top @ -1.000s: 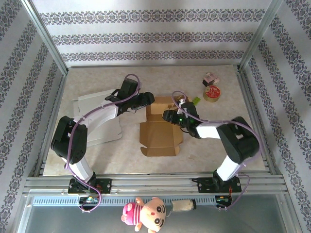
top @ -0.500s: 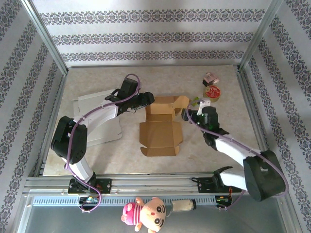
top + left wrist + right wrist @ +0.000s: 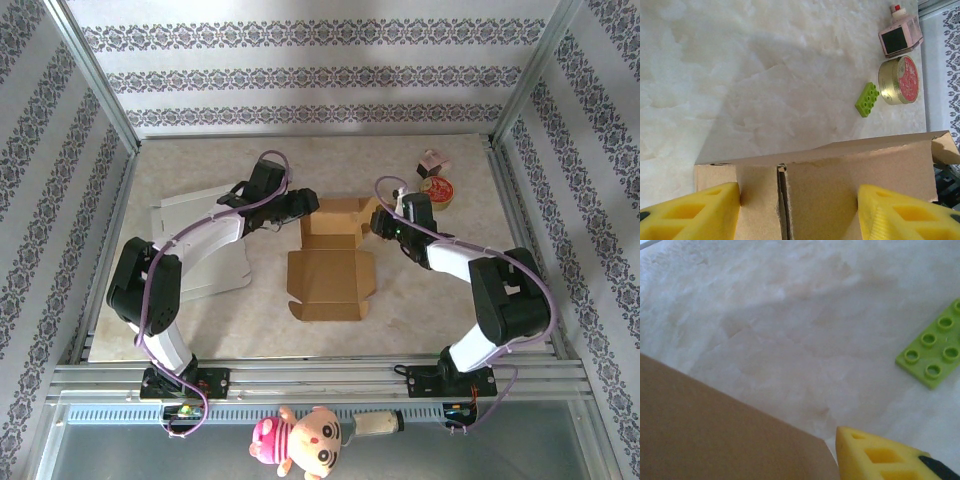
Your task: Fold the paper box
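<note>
The brown paper box (image 3: 330, 262) lies opened out in the middle of the table, its back walls partly raised. My left gripper (image 3: 305, 207) sits at the box's back left corner. In the left wrist view its yellow fingers (image 3: 695, 212) stand wide apart, open, against a cardboard wall (image 3: 840, 175) with a slit in it. My right gripper (image 3: 383, 222) is at the box's back right flap. In the right wrist view one yellow finger (image 3: 880, 455) shows beside the edge of the brown flap (image 3: 715, 435); the other finger is hidden.
A green brick (image 3: 867, 99) lies just to the right of the box's back part. A round tin with a red lid (image 3: 437, 190) and a small pink bottle (image 3: 432, 160) sit at the back right. White flat sheets (image 3: 185, 215) lie under the left arm. Metal frame rails edge the table.
The right arm left the middle of the box's back wall, swung out to the right, and now has its gripper at the back right flap. The left arm has not moved.
</note>
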